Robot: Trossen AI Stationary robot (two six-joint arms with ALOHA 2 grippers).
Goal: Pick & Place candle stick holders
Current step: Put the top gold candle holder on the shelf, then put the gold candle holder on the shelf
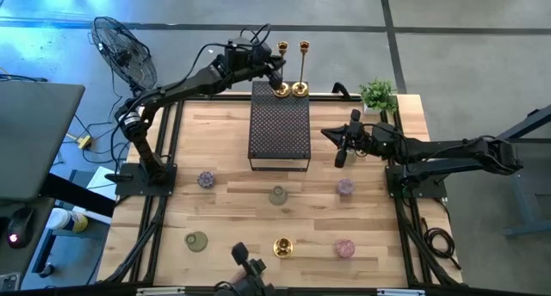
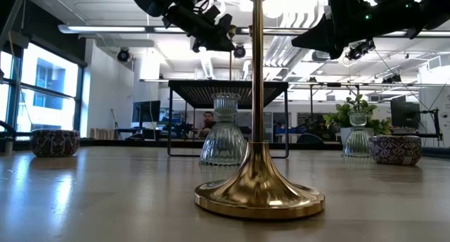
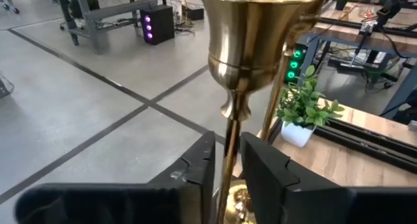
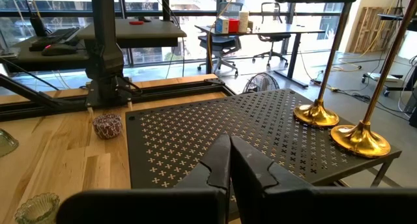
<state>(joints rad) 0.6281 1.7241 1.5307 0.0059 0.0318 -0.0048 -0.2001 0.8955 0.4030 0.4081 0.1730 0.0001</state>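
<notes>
Two gold candle stick holders [image 1: 282, 68] [image 1: 302, 68] stand upright on their round bases at the far end of the black mesh stand [image 1: 278, 128]. My left gripper [image 1: 277, 75] reaches in level from the table's left, open a little, with the left holder's stem [image 3: 229, 152] between its fingers. A third gold holder [image 1: 282, 247] stands on the table near the front edge. Several small glass cups, purple [image 1: 206, 179] [image 1: 344, 187], pink [image 1: 343, 247] and green [image 1: 277, 195] [image 1: 196, 241], sit on the wood. My right gripper [image 1: 331, 134] hovers shut just right of the stand. My left gripper has the stem's upper part between its two fingers, which come level from the table's left. A narrow gap shows beside one finger [image 3: 260, 172]; whether the other finger [image 3: 199, 168] touches the stem I cannot tell. The holder stands upright, its base on the stand.
A small potted plant [image 1: 377, 94] stands at the far right corner. A fan [image 1: 125, 51] sits beyond the table's left far corner. Bare wood lies between the stand and the cups.
</notes>
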